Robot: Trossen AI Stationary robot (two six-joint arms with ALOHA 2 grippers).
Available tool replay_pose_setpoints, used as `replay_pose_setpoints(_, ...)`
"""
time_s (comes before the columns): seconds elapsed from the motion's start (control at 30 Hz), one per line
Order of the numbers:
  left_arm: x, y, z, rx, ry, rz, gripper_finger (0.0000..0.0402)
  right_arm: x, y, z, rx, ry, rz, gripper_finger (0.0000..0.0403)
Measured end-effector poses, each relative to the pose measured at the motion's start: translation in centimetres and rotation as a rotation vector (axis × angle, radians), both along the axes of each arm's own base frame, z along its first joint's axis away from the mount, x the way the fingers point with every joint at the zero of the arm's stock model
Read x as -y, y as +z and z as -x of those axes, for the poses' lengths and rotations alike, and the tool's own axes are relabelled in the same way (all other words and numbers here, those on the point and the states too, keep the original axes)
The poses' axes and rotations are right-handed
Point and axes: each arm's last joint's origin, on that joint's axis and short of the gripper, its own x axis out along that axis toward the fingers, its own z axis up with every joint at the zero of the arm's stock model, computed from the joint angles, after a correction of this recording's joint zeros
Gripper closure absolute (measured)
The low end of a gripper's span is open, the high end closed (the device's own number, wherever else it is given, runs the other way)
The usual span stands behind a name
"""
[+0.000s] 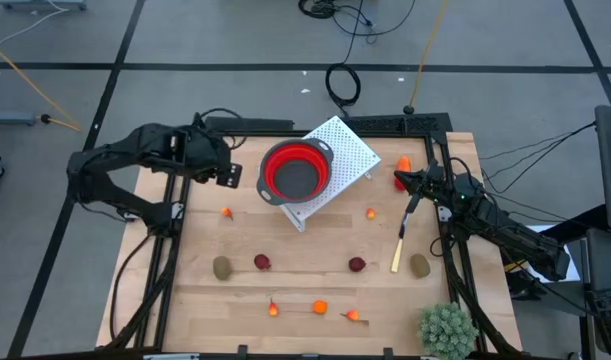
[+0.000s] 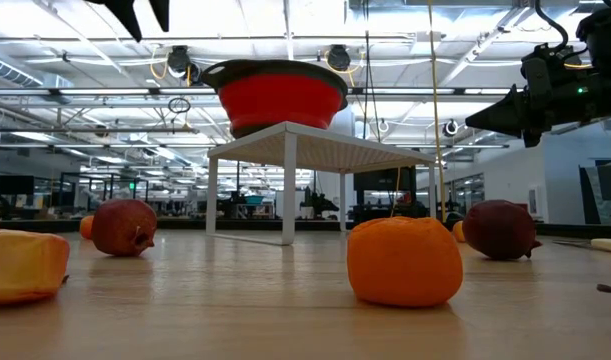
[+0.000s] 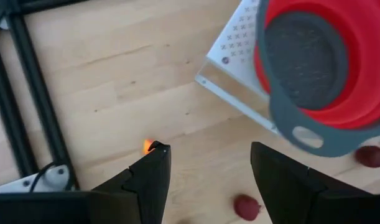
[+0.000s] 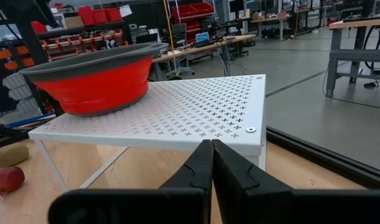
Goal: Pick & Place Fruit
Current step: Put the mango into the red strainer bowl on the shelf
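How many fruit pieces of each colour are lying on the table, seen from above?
Olive-brown ovals: 2
Dark red balls: 2
Orange or red-orange pieces: 6
Total: 10

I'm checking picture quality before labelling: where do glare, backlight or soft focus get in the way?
Low view: bright ceiling lights backlight the scene, so the red bowl on the white rack looks dark-rimmed, and the near orange fruit is slightly soft. Left wrist view: the left gripper fingers are blurred dark shapes. High view: even light, faint shadows. Right wrist view: the right gripper is near and soft.
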Motion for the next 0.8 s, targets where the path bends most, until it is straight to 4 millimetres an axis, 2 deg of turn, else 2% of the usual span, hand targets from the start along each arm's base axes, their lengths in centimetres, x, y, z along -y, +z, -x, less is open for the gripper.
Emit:
replay_pose_setpoints(0.4, 0.8, 0.1, -0.1, -0.03, -0.09, -0.159, 0.0183, 0.0, 0.0, 0.0, 0.005, 0.009, 0.003, 0.0403)
replay_pose_setpoints(0.63, 1.0, 0.3, 0.0, -0.041, -0.148, -0.2, 0.0183, -0.2, 0.9, -0.1, 0.083, 0.079, 0.052, 0.0403)
replay_pose_setpoints(0.8, 1.0, -1.4, -0.6, 0.015, -0.203, -0.228, 0.0183, -0.2, 1.2, -0.1, 0.106, 0.078, 0.058, 0.0403)
